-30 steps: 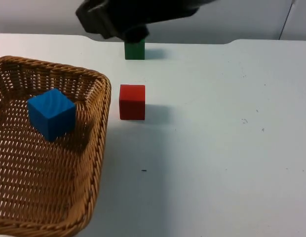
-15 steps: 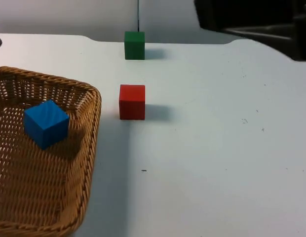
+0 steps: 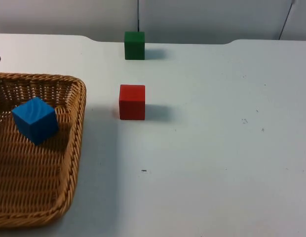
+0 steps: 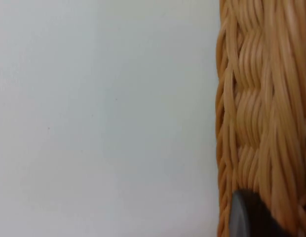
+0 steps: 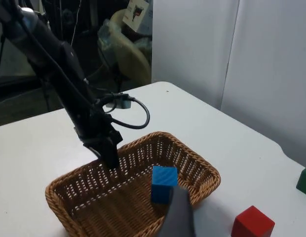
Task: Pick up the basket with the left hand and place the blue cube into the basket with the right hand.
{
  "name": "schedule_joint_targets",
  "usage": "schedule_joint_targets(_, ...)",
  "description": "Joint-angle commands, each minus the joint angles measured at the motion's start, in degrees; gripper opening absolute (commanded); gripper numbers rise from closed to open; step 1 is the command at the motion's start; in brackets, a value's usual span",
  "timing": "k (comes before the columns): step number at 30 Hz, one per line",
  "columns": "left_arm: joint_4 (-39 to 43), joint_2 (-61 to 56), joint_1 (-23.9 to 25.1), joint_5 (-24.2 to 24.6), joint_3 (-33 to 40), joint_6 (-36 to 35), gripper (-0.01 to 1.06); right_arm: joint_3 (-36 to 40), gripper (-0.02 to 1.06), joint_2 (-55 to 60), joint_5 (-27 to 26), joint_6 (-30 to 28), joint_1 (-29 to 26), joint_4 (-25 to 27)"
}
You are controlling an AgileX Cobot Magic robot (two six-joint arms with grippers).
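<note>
On the left side of the white table (image 3: 217, 148) you've got the wicker basket (image 3: 76, 123), and the blue cube (image 3: 35, 119) is already sitting inside it, tilted a bit on the woven floor near the back wall. From the right wrist camera you can see the same thing: blue cube (image 5: 164, 183) resting inside the basket (image 5: 89, 217), close to the rim on the side facing the other blocks.

Your left gripper (image 5: 109, 157) is down at the basket's rim on the side away from the blocks, with the black left arm (image 5: 59, 74) slanting in above it. The fingers look clamped on the wicker edge. The left wrist camera backs that up: the woven basket wall (image 4: 261, 113) runs right alongside a black fingertip (image 4: 244, 217), with bare table (image 4: 103, 118) next to it.

As for your right gripper, one blurry grey fingertip (image 5: 178, 212) pokes into its own wrist view, hanging well above the table and looking down at the basket. Can't tell whether those fingers are wide or narrow, honestly.

Outside the basket, the red cube (image 3: 132, 102) sits on the table just beside the basket's right wall, not touching it. The green cube (image 3: 134, 45) is farther back, near the grey partition wall (image 3: 202, 19).
</note>
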Motion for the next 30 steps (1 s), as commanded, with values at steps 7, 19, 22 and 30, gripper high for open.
schedule_joint_targets(7,0.1,3.2,0.2,-1.5,-0.3,1.9,0.02,0.1,0.66,-2.1,2.9,1.6,0.1,0.2)
schedule_joint_targets(19,2.4,3.2,0.2,-2.6,-0.3,1.9,0.84,0.1,0.66,-2.1,3.7,1.7,0.1,0.2)
schedule_joint_targets(22,2.4,2.9,0.2,-2.8,-0.7,1.7,0.9,0.1,0.66,-2.1,4.2,1.7,0.1,0.2)
schedule_joint_targets(30,7.7,-4.5,0.2,-0.1,-3.9,-2.6,0.9,0.1,0.66,-2.1,4.9,1.7,0.1,0.2)
